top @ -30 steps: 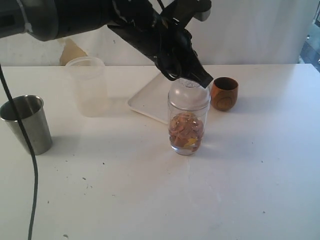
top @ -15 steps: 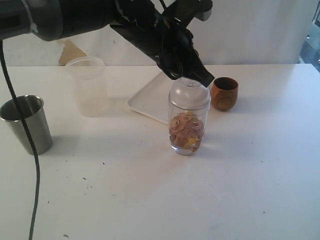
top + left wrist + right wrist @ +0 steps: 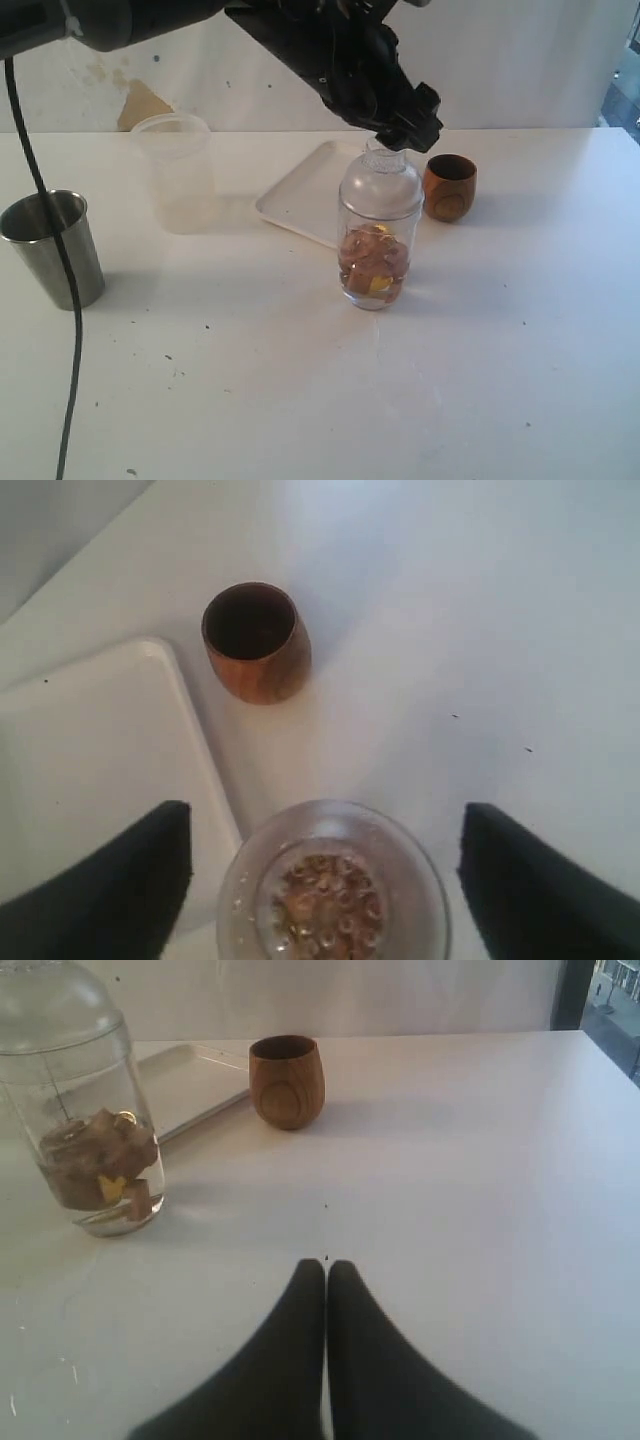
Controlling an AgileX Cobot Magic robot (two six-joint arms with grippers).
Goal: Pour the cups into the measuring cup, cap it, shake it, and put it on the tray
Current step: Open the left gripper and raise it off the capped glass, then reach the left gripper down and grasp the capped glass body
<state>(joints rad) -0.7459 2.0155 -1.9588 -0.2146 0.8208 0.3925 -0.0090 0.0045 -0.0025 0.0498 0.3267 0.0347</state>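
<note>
The clear measuring cup (image 3: 377,262) stands mid-table with brown and yellow pieces in its bottom. The domed cap (image 3: 380,183) sits on its mouth. My left gripper (image 3: 405,135) hangs open just above the cap's neck, touching nothing. In the left wrist view its fingers (image 3: 110,890) stand wide on either side of the cap (image 3: 335,880). The wooden cup (image 3: 449,187) stands upright to the right of the measuring cup, and the steel tumbler (image 3: 55,248) at far left. The white tray (image 3: 300,200) lies behind. My right gripper (image 3: 326,1265) is shut and empty, low over the table, facing bare table.
A frosted whitish tub (image 3: 178,170) stands at the back left beside the tray. A black cable (image 3: 68,330) hangs down across the left side, in front of the steel tumbler. The wooden cup (image 3: 255,640) looks empty from above.
My left gripper has opened and lifted off the cap's neck, moving slightly up and to the right. The cap stays on the measuring cup. Nothing else has moved.
</note>
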